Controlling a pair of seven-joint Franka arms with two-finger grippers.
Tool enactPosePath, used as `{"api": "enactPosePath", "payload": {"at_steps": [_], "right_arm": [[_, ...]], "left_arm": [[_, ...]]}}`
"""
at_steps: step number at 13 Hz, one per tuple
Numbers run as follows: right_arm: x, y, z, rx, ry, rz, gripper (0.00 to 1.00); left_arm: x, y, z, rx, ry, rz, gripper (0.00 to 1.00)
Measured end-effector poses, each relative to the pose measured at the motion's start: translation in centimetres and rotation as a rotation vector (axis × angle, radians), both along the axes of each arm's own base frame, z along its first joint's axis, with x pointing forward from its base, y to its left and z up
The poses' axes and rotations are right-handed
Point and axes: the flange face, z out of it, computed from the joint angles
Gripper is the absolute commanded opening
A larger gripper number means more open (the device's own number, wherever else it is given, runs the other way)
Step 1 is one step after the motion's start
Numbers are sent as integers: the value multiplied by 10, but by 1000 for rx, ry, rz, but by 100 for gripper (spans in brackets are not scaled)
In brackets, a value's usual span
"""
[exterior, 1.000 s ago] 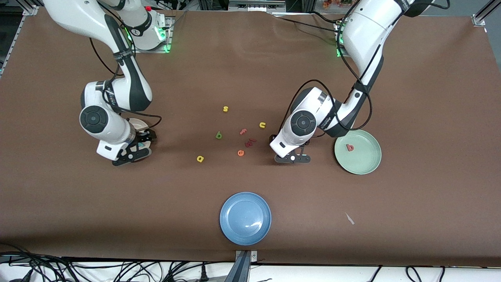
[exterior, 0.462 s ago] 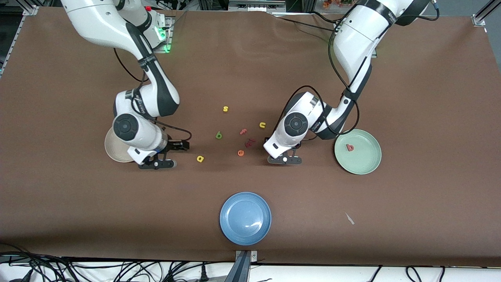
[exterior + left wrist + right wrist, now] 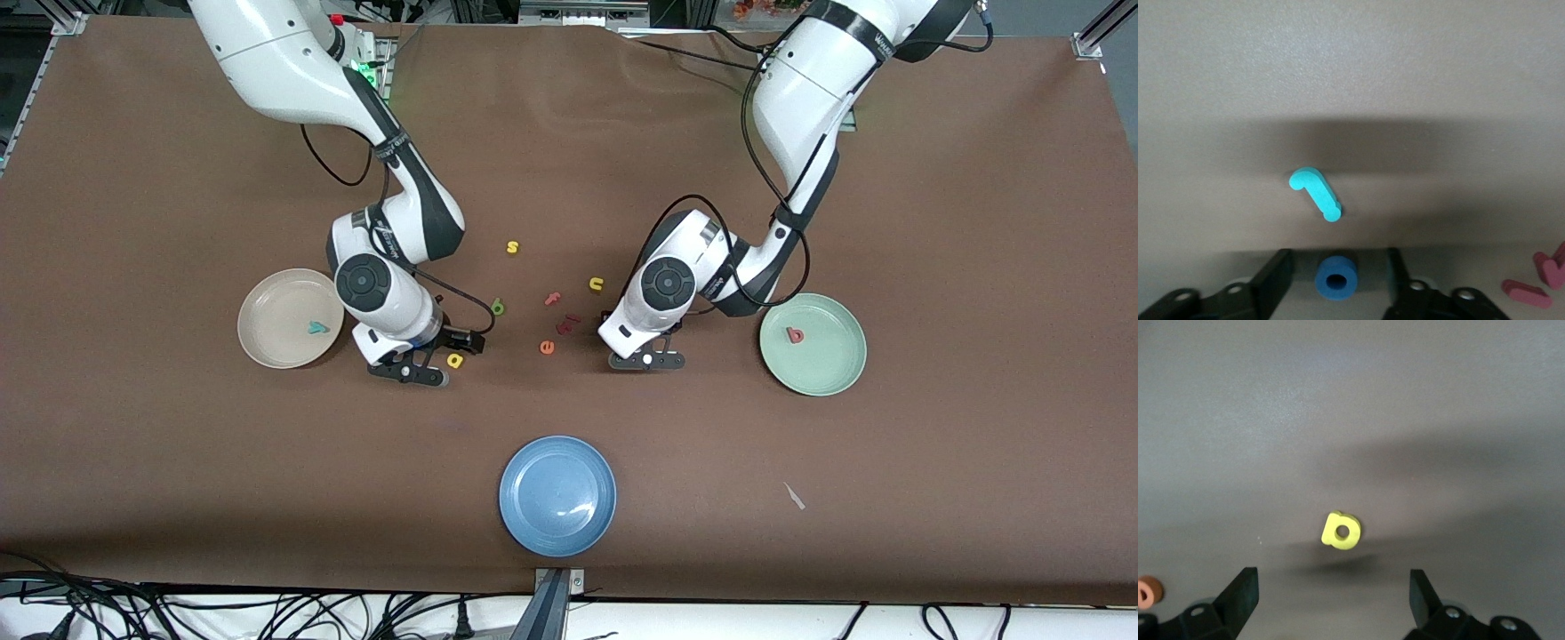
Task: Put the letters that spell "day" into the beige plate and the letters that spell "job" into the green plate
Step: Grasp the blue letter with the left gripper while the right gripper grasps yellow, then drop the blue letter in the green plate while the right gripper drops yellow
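In the left wrist view the blue o lies on the table between the fingers of my left gripper, with a gap on each side. The teal j lies just ahead of it. In the front view the left gripper sits low beside the green plate, which holds the salmon b. My right gripper is open over the table beside the yellow a, which lies ahead of its fingers. The beige plate holds the teal y. The green d lies on the table.
Loose letters lie mid-table: yellow s, yellow u, pink f, dark red letters and orange e. A blue plate sits near the front edge. A white scrap lies toward the left arm's end.
The right arm has swung from over the beige plate to the yellow a, uncovering the plate with the teal y. The left hand has shifted slightly toward the loose letters.
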Motion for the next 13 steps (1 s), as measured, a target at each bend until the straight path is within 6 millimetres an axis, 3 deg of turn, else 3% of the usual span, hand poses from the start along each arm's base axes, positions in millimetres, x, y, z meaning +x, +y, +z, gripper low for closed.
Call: {"api": "enactPosePath", "payload": {"at_steps": [1, 2, 7, 9, 11, 13], "right_arm": [[2, 0, -5, -2, 2, -16, 99], [5, -1, -8, -2, 1, -23, 99], [10, -1, -21, -6, 7, -35, 92], [11, -1, -24, -8, 10, -35, 85], [11, -1, -26, -8, 11, -35, 77], [11, -2, -26, -9, 11, -37, 72]], "left_arm": [[0, -1, 2, -1, -2, 5, 4], [0, -1, 3, -1, -3, 12, 2], [6, 9, 9, 15, 7, 43, 1], [21, 30, 35, 39, 22, 65, 2], [37, 65, 70, 58, 45, 61, 2], [46, 101, 89, 76, 88, 29, 3]]}}
